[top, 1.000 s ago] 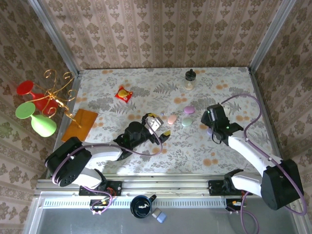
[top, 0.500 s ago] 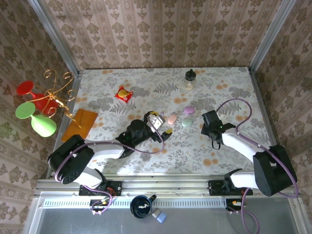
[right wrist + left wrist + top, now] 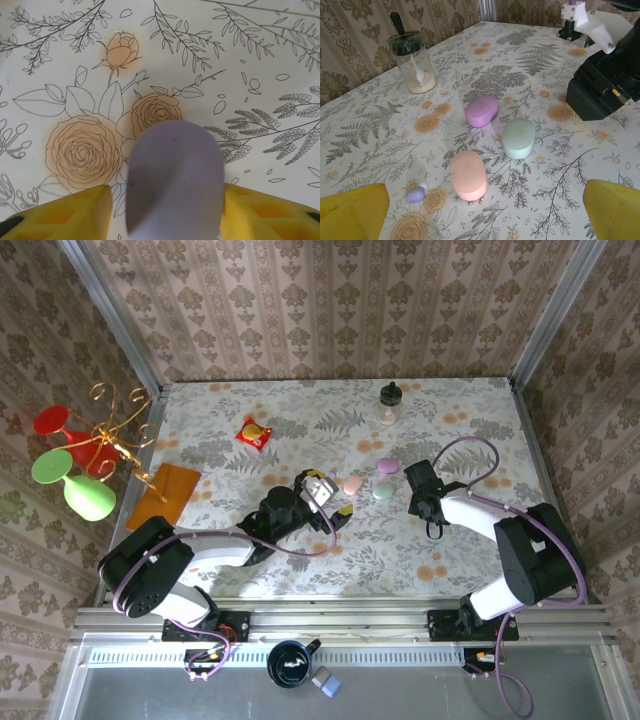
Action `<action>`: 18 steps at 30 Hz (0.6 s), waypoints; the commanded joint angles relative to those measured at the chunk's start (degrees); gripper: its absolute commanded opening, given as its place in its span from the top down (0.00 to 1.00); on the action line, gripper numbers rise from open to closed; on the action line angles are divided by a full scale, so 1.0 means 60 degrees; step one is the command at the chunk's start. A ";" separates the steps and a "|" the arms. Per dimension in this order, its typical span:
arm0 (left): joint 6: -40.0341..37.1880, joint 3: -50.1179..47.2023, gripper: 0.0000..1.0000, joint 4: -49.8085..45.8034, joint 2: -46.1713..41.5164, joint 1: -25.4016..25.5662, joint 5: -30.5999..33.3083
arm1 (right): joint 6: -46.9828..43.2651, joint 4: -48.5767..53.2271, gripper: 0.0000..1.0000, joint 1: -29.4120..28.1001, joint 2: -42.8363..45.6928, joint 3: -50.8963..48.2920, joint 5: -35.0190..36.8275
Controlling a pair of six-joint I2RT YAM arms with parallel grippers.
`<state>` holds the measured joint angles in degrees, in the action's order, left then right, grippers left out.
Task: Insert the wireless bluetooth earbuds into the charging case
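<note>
Two yellow fingers (image 3: pixel 60 212) flanking lilac case (image 3: pixel 175 175), right end effector (image 3: pixel 167 212)

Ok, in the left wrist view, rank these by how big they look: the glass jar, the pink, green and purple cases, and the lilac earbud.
1. glass jar
2. pink case
3. green case
4. purple case
5. lilac earbud, clearly smallest

The pink case lies nearest the camera, so the order among the cases is unsure.

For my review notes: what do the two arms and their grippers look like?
The left arm and right arm have white links, black joint housings and looping purple cables. The left gripper and right gripper have blocky yellow fingers.
</note>
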<state>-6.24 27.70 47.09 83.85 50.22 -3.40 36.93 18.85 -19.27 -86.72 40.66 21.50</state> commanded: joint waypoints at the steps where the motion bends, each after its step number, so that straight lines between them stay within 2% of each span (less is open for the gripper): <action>1: 0.0122 -0.0162 0.00 0.0370 -0.0131 0.0017 -0.0044 | 0.0091 -0.0102 0.50 -0.0028 -0.0226 0.0247 -0.0007; 7: 0.0092 -0.0250 0.00 0.0369 -0.0232 0.0012 0.0015 | 0.0039 -0.0050 0.57 -0.0030 -0.0089 0.0270 -0.0145; 11: 0.0139 -0.0267 0.00 0.0276 -0.0345 -0.0001 -0.0003 | -0.0771 -0.0347 0.62 -0.0056 0.0430 0.0099 -0.0936; 14: 0.0140 -0.0278 0.00 0.0003 -0.0558 -0.0129 -0.0249 | -0.1860 -0.0636 0.63 -0.0112 0.0962 -0.0045 -0.2065; 18: -0.0098 -0.0503 0.00 -0.0116 -0.1023 -0.0398 -0.1480 | -0.3082 -0.0891 0.62 -0.0288 0.1643 0.0121 -0.4040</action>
<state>-6.26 25.85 46.41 80.27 48.80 -6.76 26.26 15.68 -19.88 -79.81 40.77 7.66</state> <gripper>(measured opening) 0.999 0.402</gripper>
